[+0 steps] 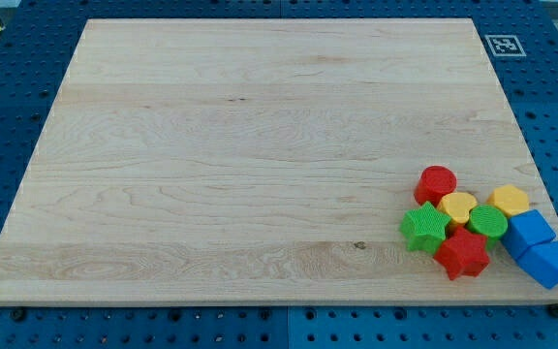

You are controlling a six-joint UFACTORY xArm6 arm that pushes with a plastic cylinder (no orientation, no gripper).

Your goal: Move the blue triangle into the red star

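The blue triangle (548, 263) lies at the board's bottom right corner, just inside the edge. The red star (462, 254) lies to its left, with a small gap between them. A blue cube (529, 232) touches the triangle on its upper left. My tip does not show in the camera view.
A cluster sits at the bottom right of the wooden board (260, 165): a red cylinder (436, 183), a yellow heart (457, 206), a yellow hexagon (508, 201), a green cylinder (487, 223) and a green star (424, 227). A tag marker (503, 45) sits at the top right corner.
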